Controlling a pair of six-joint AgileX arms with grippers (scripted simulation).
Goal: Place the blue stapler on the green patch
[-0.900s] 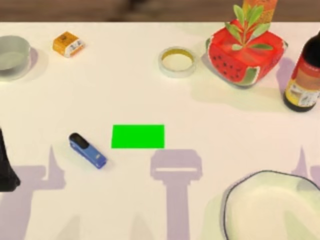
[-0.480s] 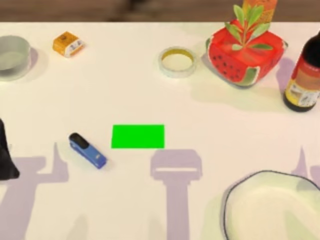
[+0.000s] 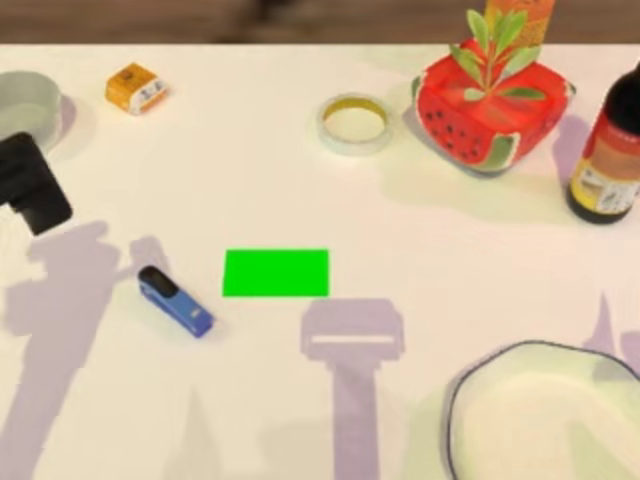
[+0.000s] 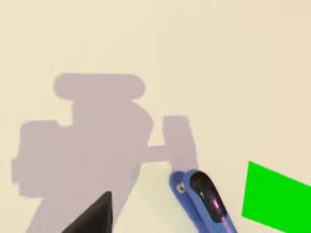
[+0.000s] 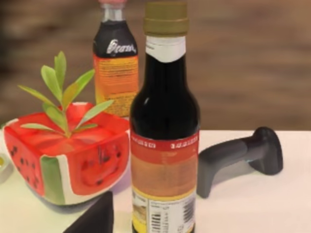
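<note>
The blue stapler [image 3: 176,301] lies slantwise on the white table, left of centre, its rounded black end pointing to the far left. The green patch [image 3: 276,273] lies flat just to its right, with a small gap between them. My left gripper [image 3: 33,183] hovers at the far left, beyond and left of the stapler, apart from it. In the left wrist view one dark fingertip [image 4: 95,217] shows beside the stapler [image 4: 204,200] and the patch [image 4: 277,199]; the jaws stand open and empty. My right arm is out of the top view; its fingertip [image 5: 95,216] shows near a dark bottle.
A metal bowl [image 3: 22,104] and an orange box [image 3: 136,88] sit at the far left. A tape roll [image 3: 354,122], a watermelon planter [image 3: 490,100] and a dark bottle [image 3: 607,150] line the back. A white plate [image 3: 470,400] fills the near right. A black scanner [image 5: 238,155] lies behind the bottle.
My left arm has swung from the table's near left edge toward the far left, by the metal bowl. Its shadow now reaches the stapler. Stapler and patch have not moved.
</note>
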